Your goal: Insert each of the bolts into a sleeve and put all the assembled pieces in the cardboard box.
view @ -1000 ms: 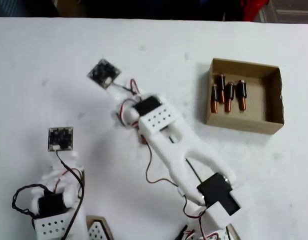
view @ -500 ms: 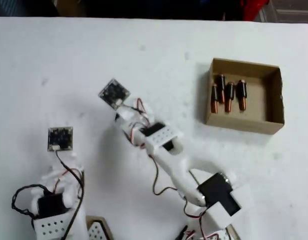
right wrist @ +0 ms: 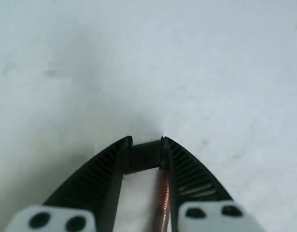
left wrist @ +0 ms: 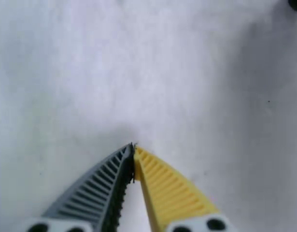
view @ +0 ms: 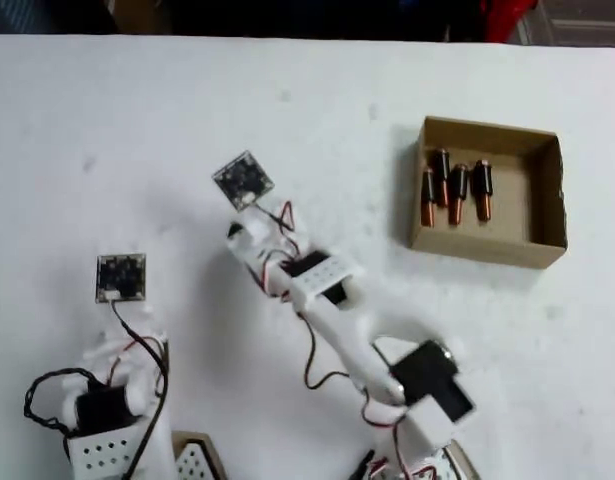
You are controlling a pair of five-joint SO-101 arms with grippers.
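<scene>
The left arm [view: 107,420] sits at the near left corner of the white table [view: 137,120], with its wrist camera board [view: 120,277] facing up. The left gripper [left wrist: 134,146] is closed with nothing in it: the grey finger [left wrist: 97,186] and the yellow finger [left wrist: 170,191] meet at their tips. Bare table surface lies directly ahead of those tips.

The right arm [view: 362,345] reaches diagonally toward the table centre, and its camera board [view: 244,180] is at the far end of the arm. The right gripper [right wrist: 146,139] is clamped on a bolt-and-sleeve piece [right wrist: 147,155]. The black end of this piece spans the gap just behind the two black fingertips. Its copper threaded shank [right wrist: 162,195] runs back along the inner face of one finger toward the gripper base. Bare table lies ahead of the tips and to both sides of the fingers.

The cardboard box [view: 487,250] stands well to the right of the right gripper, apart from both arms, with its open side up. Four assembled pieces [view: 457,192] lie in the half of the box nearer the gripper. They are close together and roughly parallel, black ends toward the far wall and copper ends toward the near wall. The half of the box floor farther from the gripper is bare cardboard.
</scene>
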